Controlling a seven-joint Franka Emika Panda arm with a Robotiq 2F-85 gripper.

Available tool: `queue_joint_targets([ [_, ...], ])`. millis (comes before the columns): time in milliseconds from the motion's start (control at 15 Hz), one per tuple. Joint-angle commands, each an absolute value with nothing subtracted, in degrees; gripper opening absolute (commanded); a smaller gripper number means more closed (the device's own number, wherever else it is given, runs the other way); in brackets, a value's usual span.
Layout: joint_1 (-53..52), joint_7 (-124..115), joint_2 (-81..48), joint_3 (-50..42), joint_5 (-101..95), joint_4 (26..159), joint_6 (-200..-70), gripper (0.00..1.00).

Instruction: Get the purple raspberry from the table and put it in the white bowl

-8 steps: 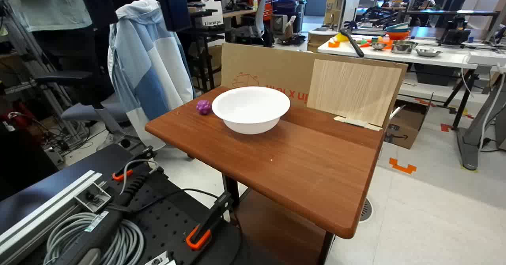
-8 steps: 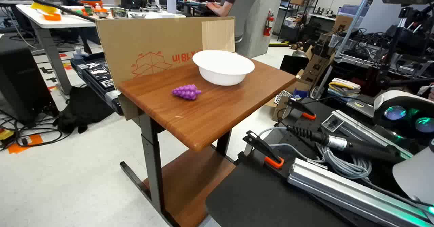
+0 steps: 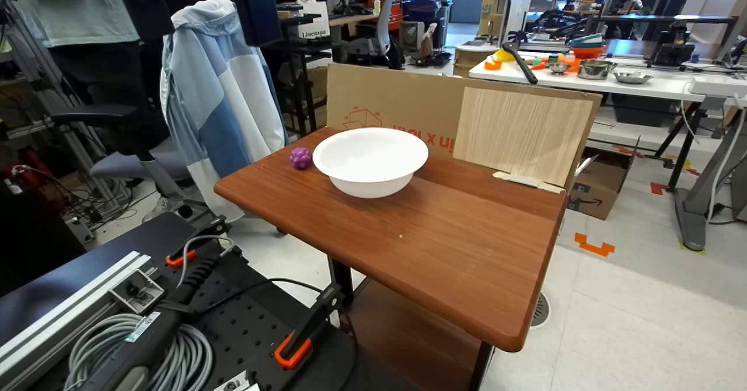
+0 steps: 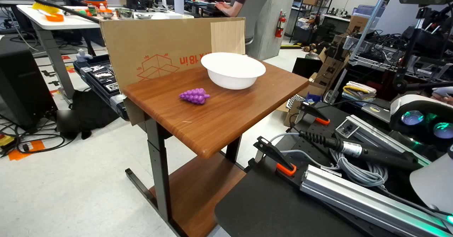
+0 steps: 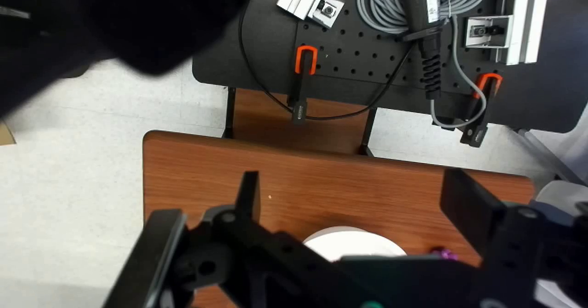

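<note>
The purple raspberry, a small knobbly purple cluster, lies on the reddish-brown table beside the white bowl, apart from it. In both exterior views I see the raspberry (image 3: 301, 158) (image 4: 195, 96), the bowl (image 3: 373, 189) (image 4: 231, 80) and the table (image 3: 461, 233) (image 4: 212, 120). In the wrist view my gripper (image 5: 351, 184) is open and empty, high above the table (image 5: 193, 174). The bowl (image 5: 353, 243) and the raspberry (image 5: 445, 254) are partly hidden behind the gripper's body, the raspberry close to the right finger. The gripper is partly in view at the top left of one exterior view.
A cardboard sheet (image 3: 402, 96) (image 4: 159, 46) stands along one table edge. A black pegboard bench (image 3: 245, 321) with orange-tipped clamps (image 3: 293, 350), a coiled grey cable (image 3: 140, 353) and metal rails (image 3: 64, 309) stands on the opposite side, across a gap. A chair with a jacket (image 3: 222, 93) is near a table corner.
The raspberry, bowl and table have not moved. A person at the upper left of an exterior view has shifted, and a hand now shows at the right edge of an exterior view.
</note>
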State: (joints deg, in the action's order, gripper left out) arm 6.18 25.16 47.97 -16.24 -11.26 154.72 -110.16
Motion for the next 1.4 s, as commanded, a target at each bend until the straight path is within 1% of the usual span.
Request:
queue_joint_targets([
  [0,6.14,25.12,47.96,-16.23,-11.24,154.62,-110.03,1.0],
  [133,4.67,25.58,47.48,-15.9,-10.55,154.41,-112.29,1.0],
  [333,1.37,24.71,44.28,-13.99,-9.87,153.51,-119.74,1.0],
  [600,-2.95,21.16,33.55,-10.11,-9.32,150.8,-131.54,1.0],
  [733,-4.23,18.84,26.87,-7.55,-9.29,148.21,-135.22,1.0],
  [1200,-5.01,10.3,2.56,1.07,-9.74,132.82,-133.83,1.0],
  [1333,-5.33,8.65,-2.45,2.87,-10.05,128.45,-132.87,1.0],
])
